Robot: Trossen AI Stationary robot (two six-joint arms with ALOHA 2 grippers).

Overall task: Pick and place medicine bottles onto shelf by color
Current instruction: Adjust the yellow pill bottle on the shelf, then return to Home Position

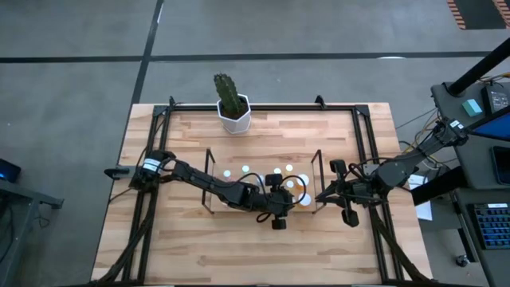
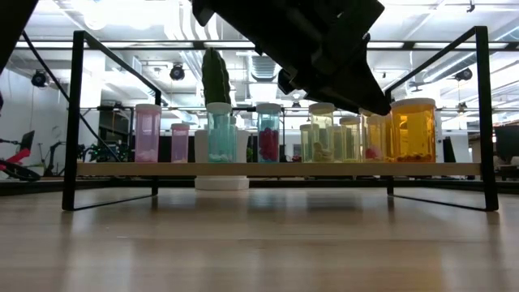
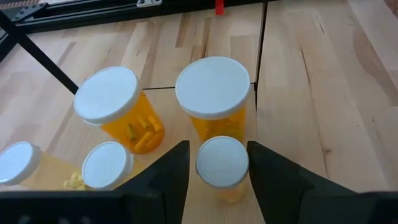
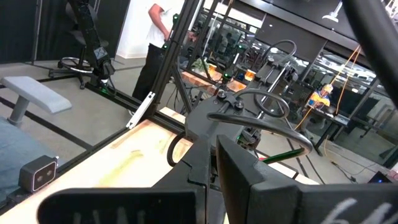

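The wire shelf (image 1: 213, 191) stands mid-table, its wood-coloured board raised off the table. A row of bottles stands on it: pinkish (image 2: 147, 132), bluish (image 2: 219, 132), greenish (image 2: 322, 132) and orange (image 2: 413, 130). My left gripper (image 3: 217, 152) is over the shelf's right part (image 1: 287, 194), pointing down and part shut. Its fingers stand on either side of a small yellow bottle (image 3: 222, 163), which stands beside two large orange bottles (image 3: 214, 87) (image 3: 107, 106). My right gripper (image 1: 325, 194) is shut and empty just outside the shelf's right end. My left gripper's fingers (image 3: 171, 174) come from above and stand close on either side of the small yellow bottle's white cap (image 3: 222, 163). A sliver of gap shows at one finger. I cannot tell whether the other finger touches. The bottle stands upright on the shelf.
A white pot with a cactus (image 1: 234, 112) stands at the table's far edge. A black frame (image 1: 366, 143) edges the table. Two more small white-capped bottles (image 3: 107, 165) (image 3: 15, 163) stand near my left gripper. The shelf's right-hand upright end loop rises between my two grippers.
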